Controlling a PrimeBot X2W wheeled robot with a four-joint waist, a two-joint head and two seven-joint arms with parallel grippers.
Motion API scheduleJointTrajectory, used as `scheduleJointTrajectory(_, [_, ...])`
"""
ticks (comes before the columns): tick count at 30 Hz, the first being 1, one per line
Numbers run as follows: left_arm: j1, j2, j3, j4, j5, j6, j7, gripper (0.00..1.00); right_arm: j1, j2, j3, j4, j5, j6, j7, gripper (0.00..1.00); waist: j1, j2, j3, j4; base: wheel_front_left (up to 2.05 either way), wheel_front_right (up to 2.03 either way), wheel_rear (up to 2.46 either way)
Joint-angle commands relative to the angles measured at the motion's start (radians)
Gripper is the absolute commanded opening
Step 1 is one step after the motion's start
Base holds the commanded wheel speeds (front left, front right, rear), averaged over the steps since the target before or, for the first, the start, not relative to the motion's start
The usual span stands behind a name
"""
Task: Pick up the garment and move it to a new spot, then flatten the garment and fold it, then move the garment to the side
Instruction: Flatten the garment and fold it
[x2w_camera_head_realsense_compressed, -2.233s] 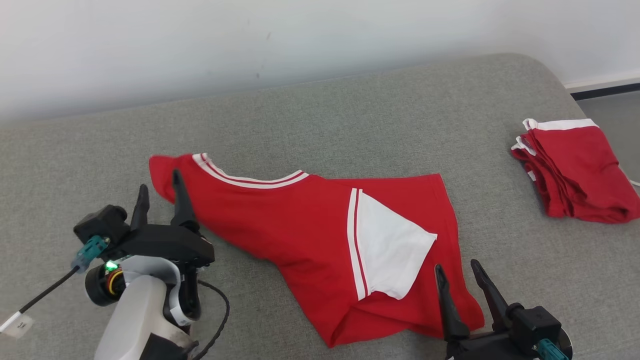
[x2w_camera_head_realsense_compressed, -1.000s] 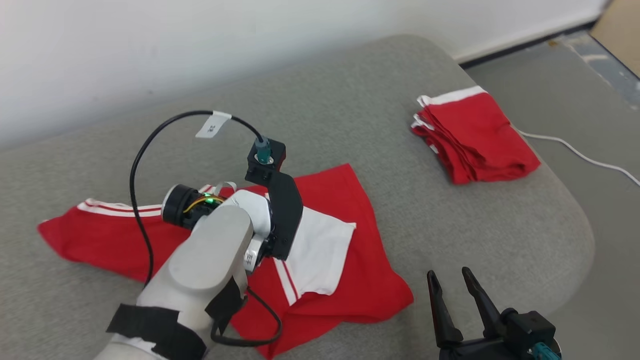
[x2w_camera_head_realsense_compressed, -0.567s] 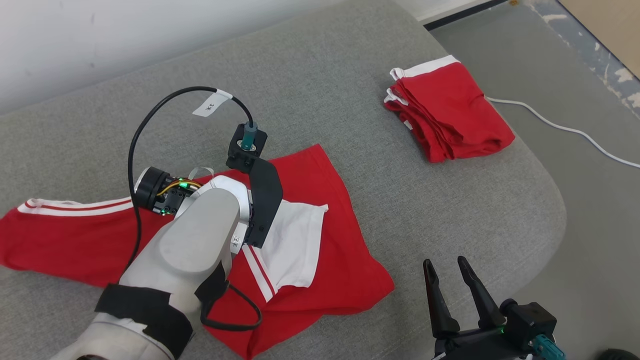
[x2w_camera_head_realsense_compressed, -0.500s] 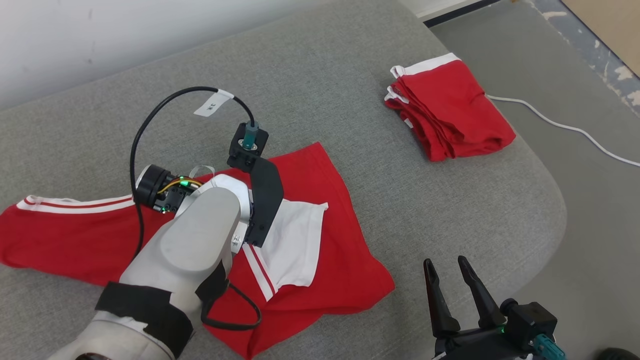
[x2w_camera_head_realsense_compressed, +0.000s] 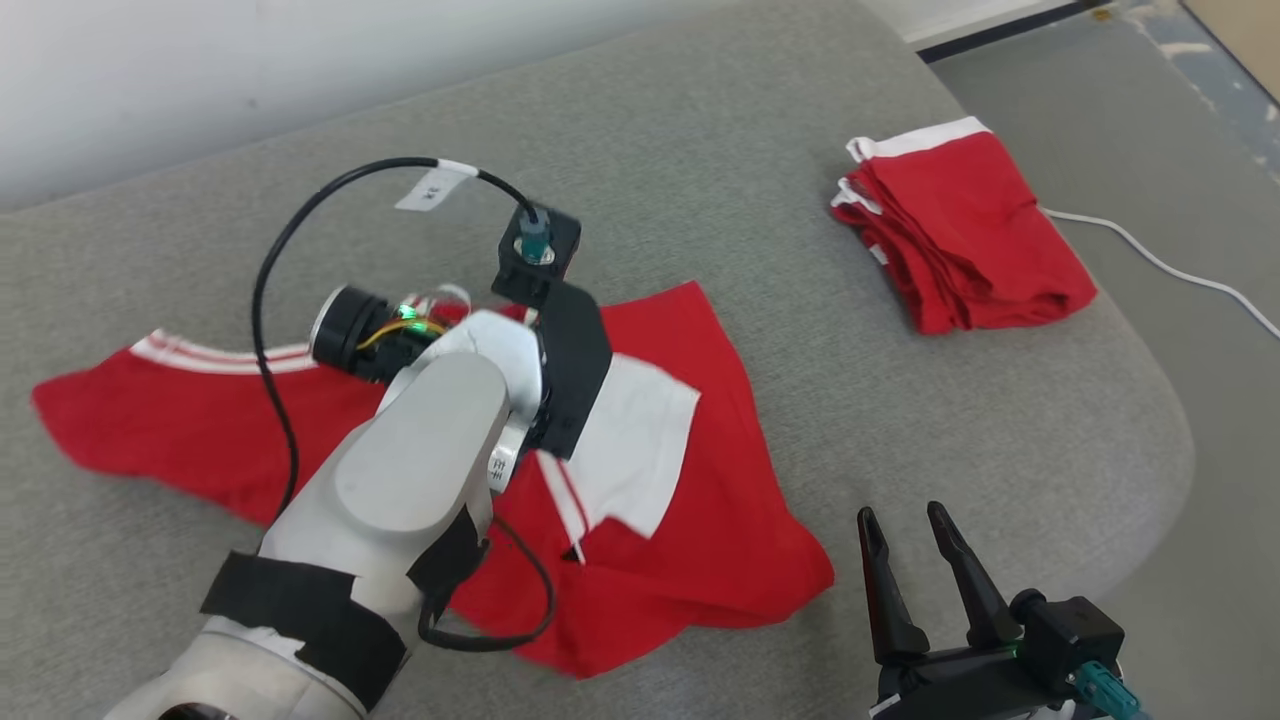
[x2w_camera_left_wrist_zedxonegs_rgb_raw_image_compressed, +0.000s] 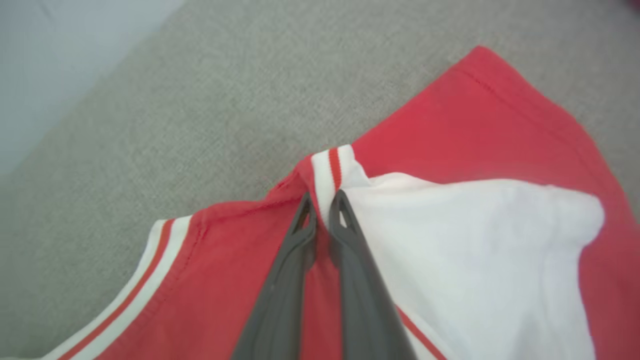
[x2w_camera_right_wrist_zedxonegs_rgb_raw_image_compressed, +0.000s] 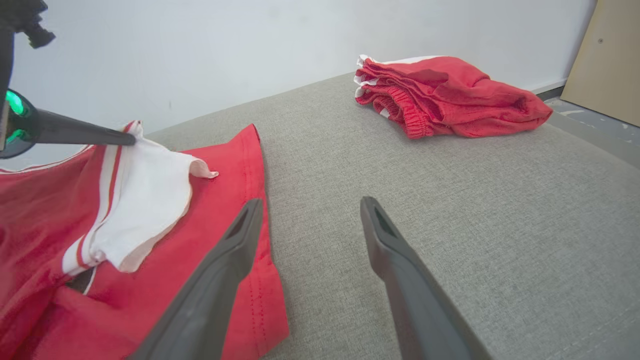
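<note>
Red cloth with a white sleeve (x2w_camera_head_realsense_compressed: 640, 440) is what we have in hand: the garment (x2w_camera_head_realsense_compressed: 700, 570) lies spread and rumpled across the lower middle of the head view, on the grey cushion (x2w_camera_head_realsense_compressed: 760, 180). Our left claw (x2w_camera_left_wrist_zedxonegs_rgb_raw_image_compressed: 322, 210) has its fingers drawn almost together on the striped band (x2w_camera_left_wrist_zedxonegs_rgb_raw_image_compressed: 332, 167) at the top of the sleeve, with cloth pinched between them. Our right claw (x2w_camera_head_realsense_compressed: 900, 512) hangs at the lower right, fingers well apart and holding nothing, just beside the garment's hem.

To lift well, we judge the pinch should first be tested with a slow rise. It may hold the sleeve layer alone, and the body could drag. A second hold by the right claw on the near hem would keep the cloth from bunching. The carry should stay well apart from the folded pile (x2w_camera_head_realsense_compressed: 965, 235) at the upper right.

Against half a second ago, the left claw has gone from spread to closed, and the sleeve now sits ruffled and slightly raised. The whole head view has shifted, which is the camera moving. The right claw is as it was.
</note>
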Motion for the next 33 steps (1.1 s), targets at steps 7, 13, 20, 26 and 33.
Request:
scheduleJointTrajectory(7, [0.032,-0.011,0.069,-0.116,-0.063,0.024,-0.241,0.00,0.000,0.003,-0.022,-0.007,-0.033,-0.002,-0.004,1.00,-0.0001,-0.0001,-0.015,0.104,0.00,0.00,0.00])
scheduleJointTrajectory(13, [0.192,0.024,0.140,-0.260,-0.151,0.014,-0.354,0.00,0.018,0.003,-0.042,-0.009,-0.062,-0.002,-0.003,1.00,-0.0001,-0.0001,-0.041,0.198,0.00,0.00,0.00])
scheduleJointTrajectory(20, [0.544,0.153,0.252,-0.583,-0.269,0.066,-0.390,0.00,0.045,0.003,-0.056,-0.007,-0.096,-0.002,-0.003,1.00,-0.0001,-0.0001,-0.074,0.291,0.00,0.00,0.00])
scheduleJointTrajectory(26, [0.810,0.221,0.325,-0.779,-0.356,0.141,-0.376,0.00,0.047,0.003,-0.055,-0.005,-0.115,-0.002,-0.002,1.00,-0.0001,-0.0001,-0.095,0.348,0.00,0.00,0.00])
scheduleJointTrajectory(33, [0.966,0.236,0.405,-0.801,-0.378,0.229,-0.437,0.00,0.048,0.003,-0.046,-0.004,-0.124,-0.002,0.007,1.00,-0.0001,-0.0001,-0.120,0.365,0.00,0.00,0.00])
